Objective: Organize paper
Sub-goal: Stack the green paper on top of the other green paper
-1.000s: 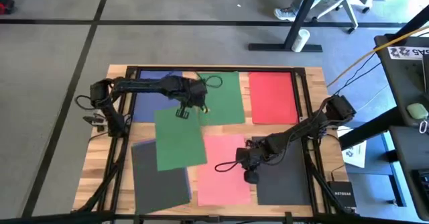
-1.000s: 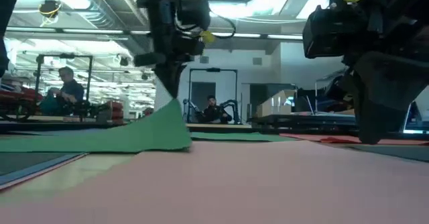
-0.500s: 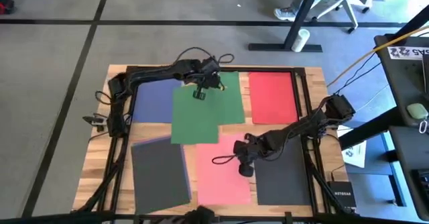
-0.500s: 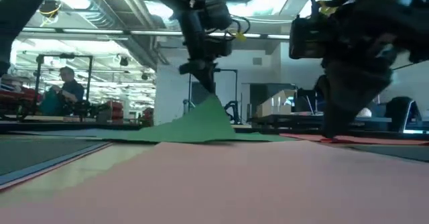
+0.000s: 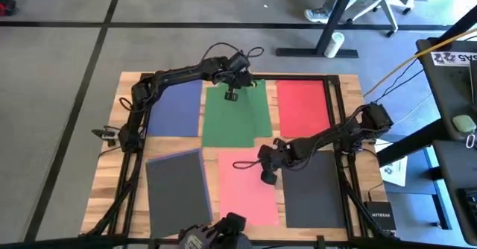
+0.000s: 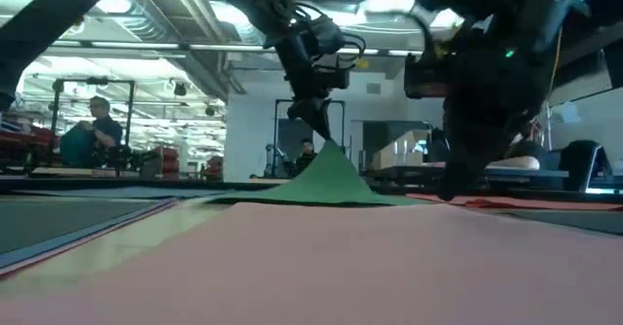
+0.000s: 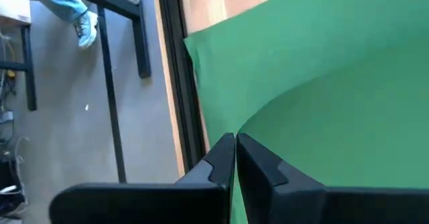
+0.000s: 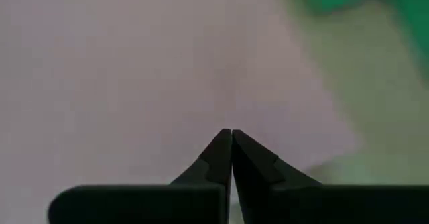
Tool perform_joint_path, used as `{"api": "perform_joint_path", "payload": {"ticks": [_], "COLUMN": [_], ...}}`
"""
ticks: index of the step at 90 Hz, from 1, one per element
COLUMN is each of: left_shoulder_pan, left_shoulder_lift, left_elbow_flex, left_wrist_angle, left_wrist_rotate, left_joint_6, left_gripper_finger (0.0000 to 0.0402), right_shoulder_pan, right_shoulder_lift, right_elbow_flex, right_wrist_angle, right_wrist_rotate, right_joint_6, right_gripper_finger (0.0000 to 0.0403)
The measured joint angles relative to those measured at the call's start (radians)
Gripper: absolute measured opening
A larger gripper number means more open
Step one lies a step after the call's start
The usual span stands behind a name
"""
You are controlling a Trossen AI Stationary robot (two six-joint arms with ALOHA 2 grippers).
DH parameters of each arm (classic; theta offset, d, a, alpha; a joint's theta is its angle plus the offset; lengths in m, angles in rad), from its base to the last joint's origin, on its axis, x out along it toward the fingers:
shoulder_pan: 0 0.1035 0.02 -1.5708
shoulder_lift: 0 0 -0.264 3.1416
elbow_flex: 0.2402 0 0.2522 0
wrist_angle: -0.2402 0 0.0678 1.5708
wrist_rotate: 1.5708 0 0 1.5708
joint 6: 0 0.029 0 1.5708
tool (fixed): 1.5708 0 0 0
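**Paper sorting: status and gripper condition**

Progress. In the high view, most sheets lie flat in two rows on the table (image 5: 350, 81). Far row: blue sheet (image 5: 175, 107), green sheet (image 5: 237, 118), red sheet (image 5: 302, 107). Near row: dark grey sheet (image 5: 177, 197), salmon pink sheet (image 5: 250, 197), second dark sheet (image 5: 314, 191). The green sheet is in line with its neighbours but not yet laid down: its far edge is raised into a peak in the low view. A second green sheet appears to lie beneath it, though this is not certain from above. By this reading, what is left is to lower and release the green sheet, plus any squaring of the slightly skewed grey sheet.

Left gripper (image 5: 232, 94). Positioned over the far edge of the green sheet, fingers clamped together on that edge, holding it off the table.

Right gripper (image 5: 266, 176). Positioned at the far edge of the salmon pink sheet, fingers closed tip to tip, with nothing visible between them.
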Motion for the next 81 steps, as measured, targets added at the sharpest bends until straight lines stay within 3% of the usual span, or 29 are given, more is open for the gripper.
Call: {"api": "perform_joint_path", "payload": {"ticks": [41, 81], "left_shoulder_pan": [0.005, 0.026], "left_shoulder_lift": [0.0, 0.032], "left_elbow_flex": [0.0, 0.008], "left_wrist_angle": [0.097, 0.188], "left_wrist_rotate": [0.007, 0.077], "left_joint_6": [-0.069, -0.202], "left_gripper_finger": [0.0, 0.0], "right_shoulder_pan": [-0.197, -0.303], "right_shoulder_lift": [-0.042, -0.133], "right_elbow_flex": [-0.001, -0.001], "right_wrist_angle": [-0.245, -0.28], "right_wrist_rotate": [0.014, 0.014], "right_joint_6": [-0.158, -0.266], "right_gripper_finger": [0.0, 0.0]}}
